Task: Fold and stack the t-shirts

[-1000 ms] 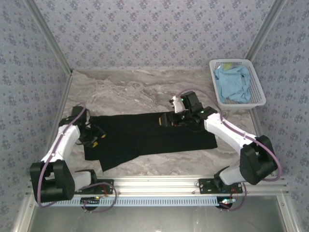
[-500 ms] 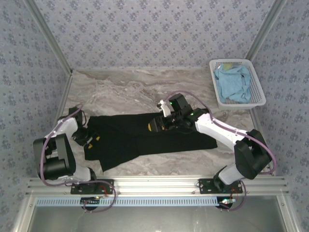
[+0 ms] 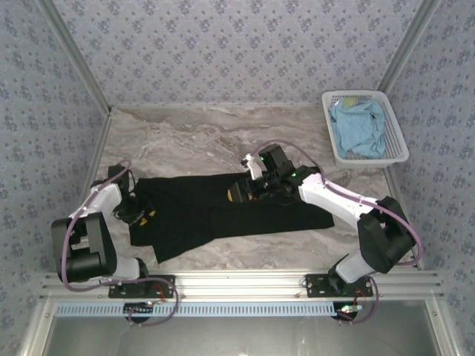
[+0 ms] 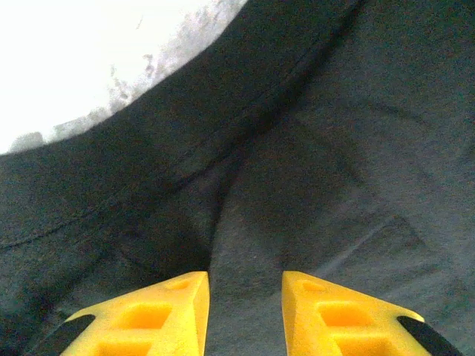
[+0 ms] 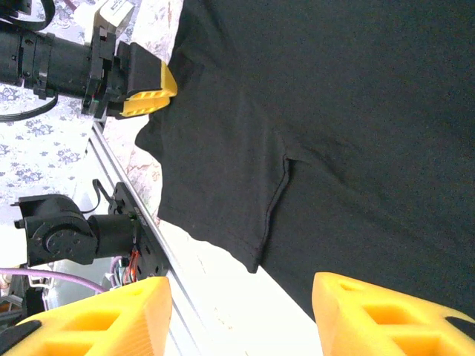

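Black tee [image 3: 245,215] lies flat on tabletop [image 3: 193,133] btwn the arms; blue tee [image 3: 360,130] sits in basket [image 3: 401,152], far right. L claw [image 4: 245,285] at tee's left end, narrow gap, tips down at cloth; can't tell if any is caught. R claw [image 5: 241,297] wide open, empty, over mid-shirt. Imo: pinch right at the edge, get R gripped too, lift both level so fold lands straight.

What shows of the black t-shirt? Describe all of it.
The black t-shirt is soft, matte fabric, lying flat and stretched left to right on the marbled table, no print showing, one hemmed sleeve pointing toward the near edge. The left end effector is low over its left end, the right end effector open above its far middle.
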`<state>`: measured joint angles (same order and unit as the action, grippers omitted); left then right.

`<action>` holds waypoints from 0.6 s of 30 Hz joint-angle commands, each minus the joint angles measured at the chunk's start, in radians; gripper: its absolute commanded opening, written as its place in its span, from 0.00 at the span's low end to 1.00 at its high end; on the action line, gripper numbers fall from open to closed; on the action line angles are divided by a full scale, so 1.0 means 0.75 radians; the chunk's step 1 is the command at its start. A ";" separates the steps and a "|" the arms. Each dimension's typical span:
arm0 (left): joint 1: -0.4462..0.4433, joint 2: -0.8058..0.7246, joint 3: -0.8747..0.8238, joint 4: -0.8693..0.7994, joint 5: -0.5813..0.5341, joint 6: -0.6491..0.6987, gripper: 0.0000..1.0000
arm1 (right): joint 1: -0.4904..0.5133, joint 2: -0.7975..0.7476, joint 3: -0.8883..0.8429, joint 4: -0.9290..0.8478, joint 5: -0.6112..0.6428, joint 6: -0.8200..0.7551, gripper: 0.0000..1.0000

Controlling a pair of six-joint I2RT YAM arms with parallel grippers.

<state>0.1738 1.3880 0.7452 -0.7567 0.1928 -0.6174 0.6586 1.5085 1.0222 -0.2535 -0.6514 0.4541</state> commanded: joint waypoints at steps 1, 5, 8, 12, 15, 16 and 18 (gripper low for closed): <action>-0.014 0.009 0.010 -0.090 -0.036 0.008 0.29 | -0.011 0.019 0.059 0.008 -0.021 0.008 0.55; -0.030 0.004 0.022 -0.132 -0.133 -0.012 0.36 | -0.013 0.018 0.059 0.003 -0.023 0.008 0.55; -0.035 0.010 -0.011 -0.064 -0.081 -0.020 0.36 | -0.011 0.020 0.059 0.001 -0.027 0.008 0.55; -0.050 0.052 -0.024 -0.022 -0.081 -0.024 0.34 | -0.016 0.020 0.063 -0.007 -0.033 0.006 0.55; -0.054 0.049 -0.029 0.012 -0.073 -0.021 0.31 | -0.021 0.019 0.067 -0.013 -0.033 0.004 0.55; -0.054 0.048 -0.028 0.019 -0.069 -0.018 0.29 | -0.019 0.019 0.067 -0.012 -0.035 0.004 0.55; -0.056 0.050 -0.021 0.019 -0.065 -0.014 0.23 | -0.021 0.019 0.065 -0.016 -0.034 0.004 0.55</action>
<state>0.1371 1.4212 0.7334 -0.7589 0.1375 -0.6289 0.6479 1.5112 1.0370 -0.2546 -0.6521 0.4561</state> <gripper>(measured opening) 0.262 0.548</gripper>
